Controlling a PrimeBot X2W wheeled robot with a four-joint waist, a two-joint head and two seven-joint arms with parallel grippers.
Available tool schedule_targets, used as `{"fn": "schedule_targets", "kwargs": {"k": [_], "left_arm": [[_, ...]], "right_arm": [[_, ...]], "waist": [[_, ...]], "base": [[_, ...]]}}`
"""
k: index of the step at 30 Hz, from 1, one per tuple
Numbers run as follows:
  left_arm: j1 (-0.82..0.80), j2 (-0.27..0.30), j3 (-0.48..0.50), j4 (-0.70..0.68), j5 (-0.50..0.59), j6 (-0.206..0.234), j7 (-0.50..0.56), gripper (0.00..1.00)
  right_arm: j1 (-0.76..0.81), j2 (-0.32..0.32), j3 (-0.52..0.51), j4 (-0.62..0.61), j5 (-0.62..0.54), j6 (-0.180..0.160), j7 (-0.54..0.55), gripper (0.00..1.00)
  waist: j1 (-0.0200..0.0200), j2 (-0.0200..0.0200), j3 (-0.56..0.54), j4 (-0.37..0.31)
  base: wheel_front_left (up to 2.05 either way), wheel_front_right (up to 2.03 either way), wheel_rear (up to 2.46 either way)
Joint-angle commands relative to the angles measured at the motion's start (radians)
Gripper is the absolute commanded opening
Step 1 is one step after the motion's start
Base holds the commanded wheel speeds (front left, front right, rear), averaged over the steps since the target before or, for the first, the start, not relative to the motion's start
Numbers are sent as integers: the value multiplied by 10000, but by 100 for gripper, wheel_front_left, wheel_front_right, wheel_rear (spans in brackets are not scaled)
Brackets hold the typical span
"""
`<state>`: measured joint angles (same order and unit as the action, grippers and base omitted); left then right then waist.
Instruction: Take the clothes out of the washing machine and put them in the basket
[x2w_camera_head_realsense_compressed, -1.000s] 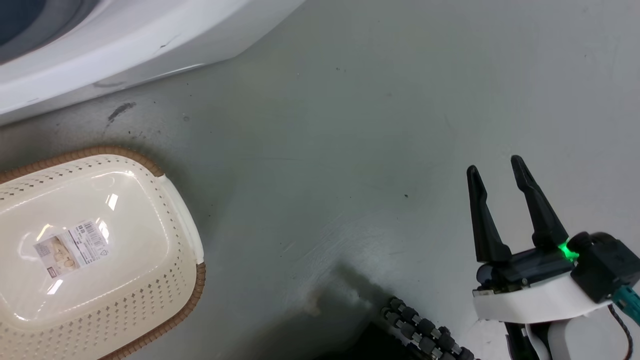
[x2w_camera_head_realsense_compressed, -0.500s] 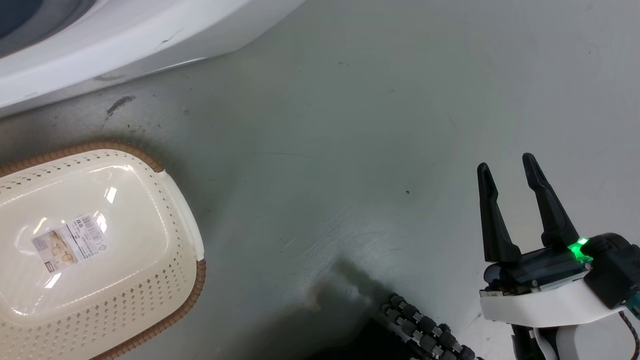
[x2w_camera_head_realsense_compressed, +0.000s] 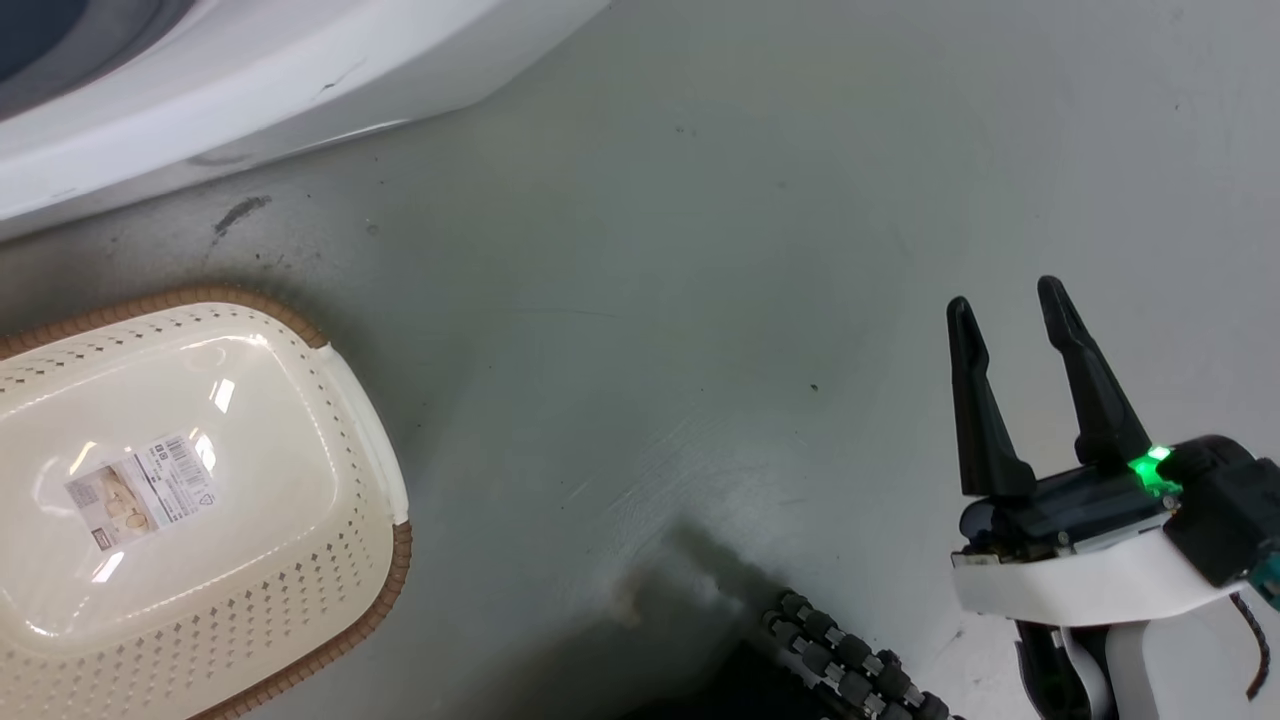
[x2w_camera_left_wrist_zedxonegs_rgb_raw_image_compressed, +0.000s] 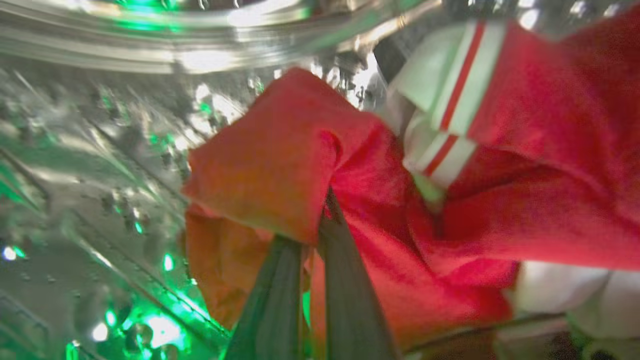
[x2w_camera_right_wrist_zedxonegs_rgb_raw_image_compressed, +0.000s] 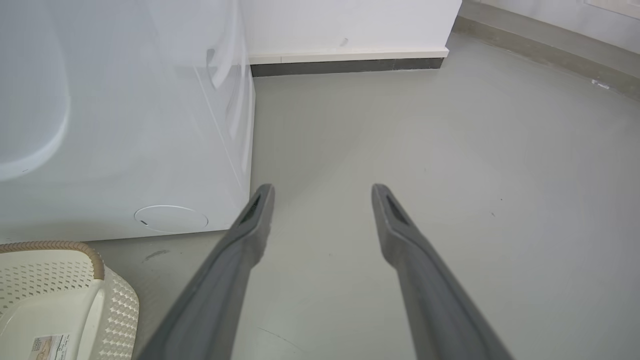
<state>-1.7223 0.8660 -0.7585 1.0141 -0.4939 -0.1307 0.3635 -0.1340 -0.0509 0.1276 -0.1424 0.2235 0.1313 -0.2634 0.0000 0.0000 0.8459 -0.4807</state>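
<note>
Left wrist view, left gripper (x2w_camera_left_wrist_zedxonegs_rgb_raw_image_compressed: 315, 235) clamped on soft red, white-striped clothes (x2w_camera_left_wrist_zedxonegs_rgb_raw_image_compressed: 525, 125) inside shiny steel drum (x2w_camera_left_wrist_zedxonegs_rgb_raw_image_compressed: 100, 150) of washing machine (x2w_camera_head_realsense_compressed: 250, 90), cream perforated brown-rimmed basket (x2w_camera_head_realsense_compressed: 300, 590) on floor (x2w_camera_head_realsense_compressed: 700, 250), right gripper (x2w_camera_head_realsense_compressed: 1004, 295) spread open.

A smooth grey-green floor (x2w_camera_head_realsense_compressed: 700, 250), faintly glossy under soft, even light, bears a dark scuff (x2w_camera_head_realsense_compressed: 240, 215) and a patch of pale scratches (x2w_camera_head_realsense_compressed: 650, 480), and it runs back to a white wall (x2w_camera_right_wrist_zedxonegs_rgb_raw_image_compressed: 350, 25) footed by a cream ledge (x2w_camera_right_wrist_zedxonegs_rgb_raw_image_compressed: 350, 54) and a dark skirting strip (x2w_camera_right_wrist_zedxonegs_rgb_raw_image_compressed: 345, 65).
</note>
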Motion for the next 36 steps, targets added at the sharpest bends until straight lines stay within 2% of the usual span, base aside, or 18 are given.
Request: {"fn": "schedule_targets", "kwargs": {"k": [1,8,12,25,32,36], "left_arm": [[-92,42,-5,47,16,38,-141,0],[654,-249,51,363,-156,119,-1923,0],[1381,-770,124,676,-394,269,-2959,0],[4410,-2645,479,1539,-1510,274,-5649,0],[5656,-3306,549,1072,-1525,594,-6259,0],[6337,-3457,937,-67,-1366,958,-6301,0]], "right_arm": [[-136,12,12,53,127,-10,-21,100],[-485,10,115,417,94,-9,-21,100],[-517,9,-168,563,-59,-10,-21,100],[-3,3,-878,1193,-817,-9,-21,100],[182,3,-1173,1316,-1065,-10,-21,100],[256,4,-1183,1420,-1223,-9,-21,100]], "waist": [[0,0,-67,-29],[0,0,-689,51],[0,0,-1254,438],[0,0,-3673,1618],[0,0,-4767,2214],[0,0,-5372,2551]], "base": [[0,0,0],[0,0,0],[0,0,0],[0,0,0],[0,0,0],[0,0,0]]}}
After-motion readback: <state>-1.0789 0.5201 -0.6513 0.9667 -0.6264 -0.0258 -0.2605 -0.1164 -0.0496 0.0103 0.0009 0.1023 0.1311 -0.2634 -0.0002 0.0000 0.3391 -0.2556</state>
